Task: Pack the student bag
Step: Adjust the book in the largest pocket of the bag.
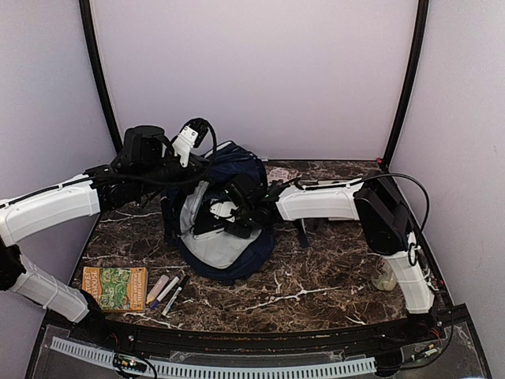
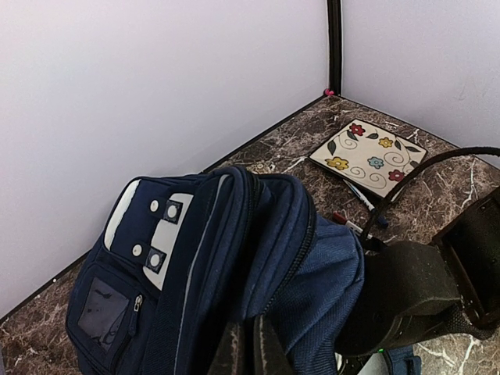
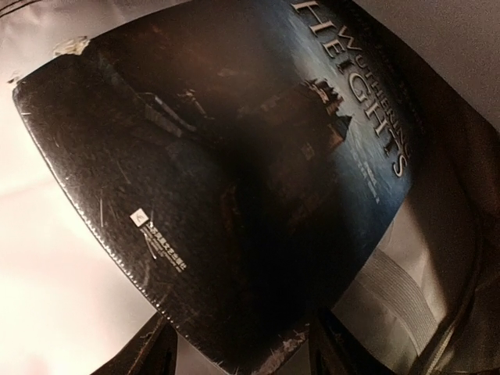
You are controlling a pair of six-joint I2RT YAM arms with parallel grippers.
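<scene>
one backpack [image 2: 195,258], three books [image 1: 114,288], five pens [image 1: 170,294]

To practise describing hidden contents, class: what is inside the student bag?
Inside the student bag, the right tool reaches for a dark book titled Wuthering Heights against pale lining. Whatever lies beneath the book is covered, and the bag's deeper corners cannot be seen.

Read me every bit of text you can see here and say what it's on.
"WUTHERING HEIGHTS": dark book, right wrist view, first word partly cut off.
White label on that cover: too small to read.
Green book on the table: too blurred.
Student bag: no text shows.
</scene>
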